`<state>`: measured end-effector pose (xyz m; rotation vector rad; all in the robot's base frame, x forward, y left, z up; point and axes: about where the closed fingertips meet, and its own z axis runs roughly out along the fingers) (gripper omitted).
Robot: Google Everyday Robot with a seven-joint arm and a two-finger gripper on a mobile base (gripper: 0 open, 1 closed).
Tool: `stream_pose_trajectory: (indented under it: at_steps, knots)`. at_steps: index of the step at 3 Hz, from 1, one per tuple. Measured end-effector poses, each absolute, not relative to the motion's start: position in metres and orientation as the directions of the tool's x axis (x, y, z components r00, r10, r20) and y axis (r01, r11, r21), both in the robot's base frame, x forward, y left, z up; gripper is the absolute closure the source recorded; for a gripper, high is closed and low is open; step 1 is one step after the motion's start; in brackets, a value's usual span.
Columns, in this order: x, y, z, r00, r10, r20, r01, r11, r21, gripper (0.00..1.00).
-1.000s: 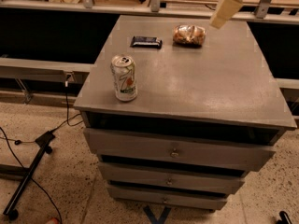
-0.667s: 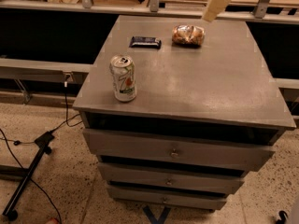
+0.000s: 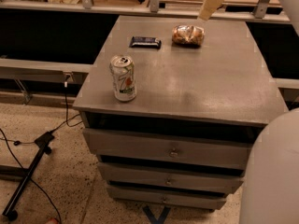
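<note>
grey drawer cabinet [image 3: 201, 90] on speckled floor [image 3: 70, 181] | soda can [image 3: 123, 77] left, dark bar [image 3: 145, 42], bagged snack [image 3: 188, 35] upper centre | gripper [image 3: 211, 3] top right, just above snack; opening: cannot tell

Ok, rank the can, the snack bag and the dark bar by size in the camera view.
1. The can, though it stands nearest the camera.
2. The snack bag.
3. The dark bar, flattest.
The gripper hangs above the back edge of the cabinet, nearest the snack bag.
</note>
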<state>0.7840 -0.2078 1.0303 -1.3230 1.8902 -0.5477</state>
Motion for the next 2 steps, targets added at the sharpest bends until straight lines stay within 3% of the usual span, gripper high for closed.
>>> stream_pose_trajectory:
  at_steps: [2]
  knots:
    - [0.788,-0.217,0.963,-0.24,-0.924,-0.299,-0.7,0.378,-0.606,0.0]
